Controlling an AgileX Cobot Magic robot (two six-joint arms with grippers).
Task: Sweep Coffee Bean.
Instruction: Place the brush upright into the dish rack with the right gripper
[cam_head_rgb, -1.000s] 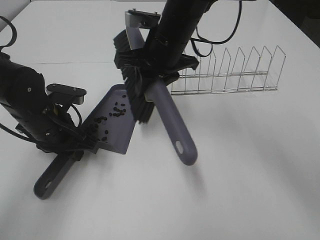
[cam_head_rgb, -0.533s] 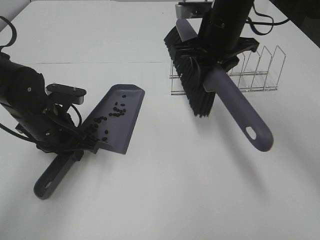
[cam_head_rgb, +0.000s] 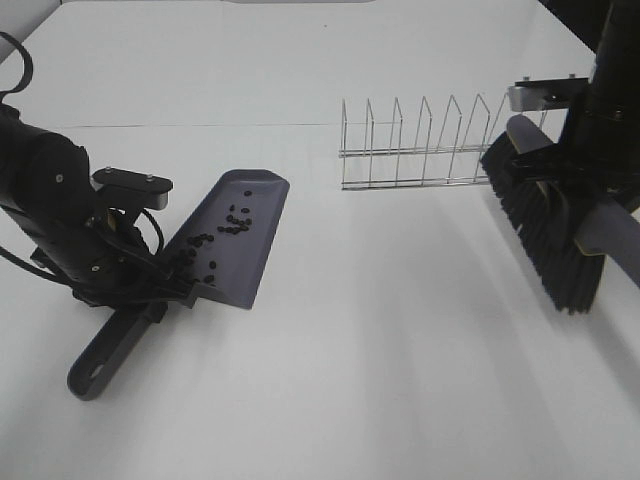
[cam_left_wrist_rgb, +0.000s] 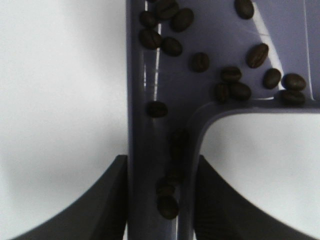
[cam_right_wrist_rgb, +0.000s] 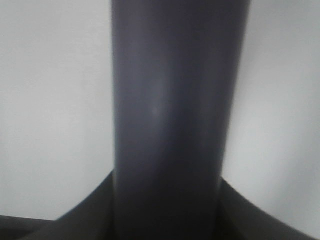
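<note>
L gripper (cam_head_rgb: 148, 298) sits lower left in the high cam frame, clamped tight on the handle of the grey-purple plastic dustpan (cam_head_rgb: 250, 272). L wrist cam confirms it: gripper (cam_left_wrist_rgb: 160, 162) with one dark finger (cam_left_wrist_rgb: 102, 210) pressed to each side of the handle. The pan's open lip points toward upper centre; the handle end with its hang hole lies lower left.

Dark brown oval coffee beans (cam_head_rgb: 235, 222) are all on the pan as far as you can see. There's a loose cluster mid-pan and more by the handle-side wall. Close-up shows beans (cam_left_wrist_rgb: 200, 61) along the back wall, w/ a few in the handle channel between the fingers.

R gripper (cam_head_rgb: 585, 195) is at the right edge, mid-height, closed on the grey-purple handle of the black-bristled brush (cam_head_rgb: 545, 235). The R wrist view shows the gripper (cam_right_wrist_rgb: 167, 200) hugging that handle. Bristles point down-left; can't tell whether the tips touch the white tabletop (cam_head_rgb: 380, 380). Brush is well apart from the pan. Brush head is just beside the right end of the thin silver wire rack (cam_head_rgb: 420, 150), upper centre-right.
</note>
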